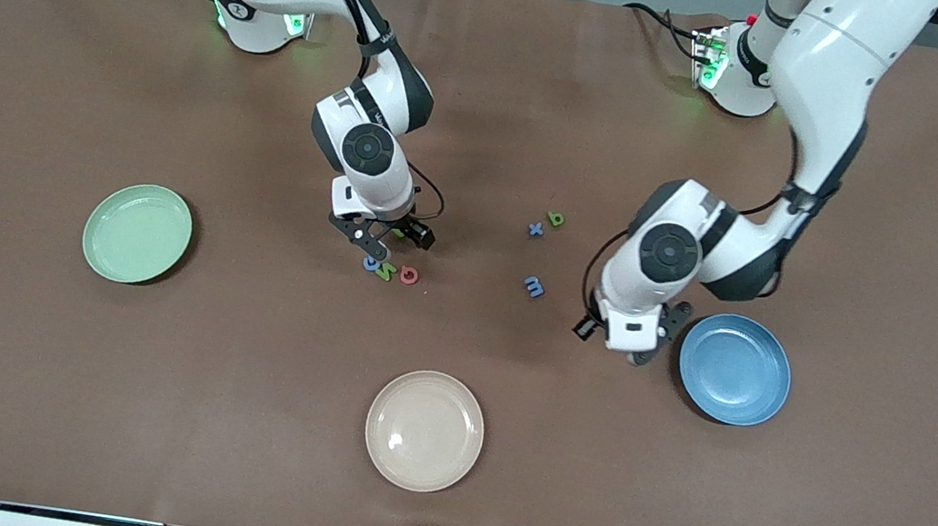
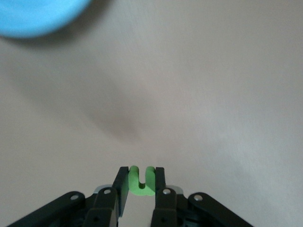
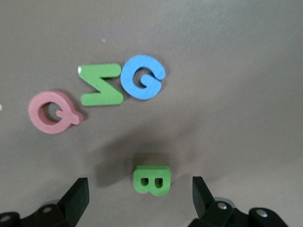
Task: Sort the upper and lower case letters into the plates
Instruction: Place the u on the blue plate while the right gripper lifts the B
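Note:
My left gripper (image 1: 638, 353) hangs over the table beside the blue plate (image 1: 734, 369), shut on a small green letter n (image 2: 142, 182). The plate's rim (image 2: 38, 16) shows in the left wrist view. My right gripper (image 1: 390, 238) is low over the middle of the table, open, with a green B (image 3: 151, 179) lying between its fingers. Just nearer the front camera lie a blue G (image 3: 142, 78), a green N (image 3: 101, 85) and a red Q (image 3: 49, 112). A blue x (image 1: 535, 229), a green b (image 1: 556, 218) and a blue m (image 1: 533, 287) lie between the two arms. The mint green plate (image 1: 137, 233) sits toward the right arm's end.
A cream-beige plate (image 1: 424, 430) sits near the table's front edge, in the middle. The brown table cover (image 1: 228, 413) runs under everything.

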